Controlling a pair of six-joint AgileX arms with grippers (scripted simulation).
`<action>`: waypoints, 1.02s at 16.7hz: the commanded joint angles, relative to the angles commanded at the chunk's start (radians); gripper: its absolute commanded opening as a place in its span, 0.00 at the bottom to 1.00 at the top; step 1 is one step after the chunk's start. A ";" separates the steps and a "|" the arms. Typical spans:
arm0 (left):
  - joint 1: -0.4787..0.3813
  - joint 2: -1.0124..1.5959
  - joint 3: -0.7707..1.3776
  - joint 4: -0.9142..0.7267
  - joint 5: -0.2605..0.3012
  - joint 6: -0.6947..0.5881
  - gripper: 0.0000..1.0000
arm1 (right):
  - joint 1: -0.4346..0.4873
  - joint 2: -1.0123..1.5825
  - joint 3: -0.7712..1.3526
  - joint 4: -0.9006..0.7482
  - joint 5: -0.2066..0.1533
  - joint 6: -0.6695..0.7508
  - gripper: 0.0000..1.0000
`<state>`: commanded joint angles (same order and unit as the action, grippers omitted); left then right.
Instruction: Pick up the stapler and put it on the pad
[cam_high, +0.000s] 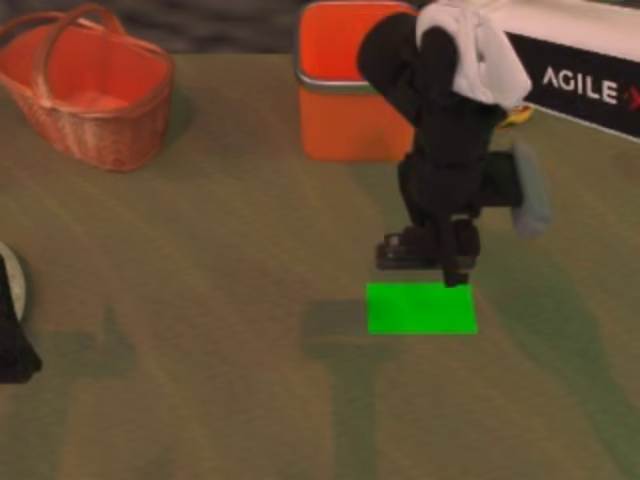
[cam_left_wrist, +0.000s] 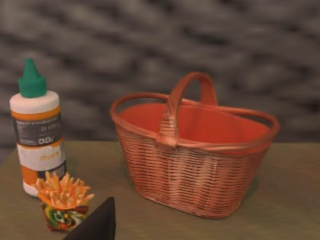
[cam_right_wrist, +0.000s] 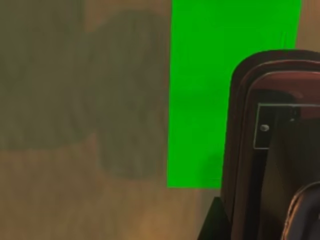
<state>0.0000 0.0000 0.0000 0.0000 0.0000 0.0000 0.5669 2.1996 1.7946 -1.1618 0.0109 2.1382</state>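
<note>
- The right gripper (cam_high: 452, 262) hangs just above the centre of the top view, at the upper edge of the pad (cam_high: 421, 308), with its arm coming in from the upper right.
- The stapler (cam_right_wrist: 272, 145) is clamped in the right gripper's fingers; in the right wrist view it fills the lower right, its dark body seen close up with the green pad behind it.
- In the top view the stapler (cam_high: 425, 248) shows as a dark bar lying crosswise just above the pad; whether it touches the pad I cannot tell.
- The pad lies flat on the table (cam_high: 200, 300), slightly right of centre.
- An orange bin (cam_high: 345, 90) stands at top centre, a wicker basket (cam_high: 85, 85) at upper left.
- The left gripper (cam_high: 15, 340) sits parked at the left edge; its fingers cannot be told.
- The left wrist view shows the basket (cam_left_wrist: 195, 155), a glue bottle (cam_left_wrist: 39, 132) and a carton of fries (cam_left_wrist: 64, 202).
</note>
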 joint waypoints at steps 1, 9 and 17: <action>0.000 0.000 0.000 0.000 0.000 0.000 1.00 | 0.000 0.010 -0.034 0.047 0.000 0.001 0.00; 0.000 0.000 0.000 0.000 0.000 0.000 1.00 | 0.004 0.046 -0.149 0.193 0.001 0.003 0.00; 0.000 0.000 0.000 0.000 0.000 0.000 1.00 | 0.004 0.046 -0.149 0.193 0.001 0.003 0.60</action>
<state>0.0000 0.0000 0.0000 0.0000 0.0000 0.0000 0.5707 2.2452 1.6456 -0.9686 0.0120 2.1411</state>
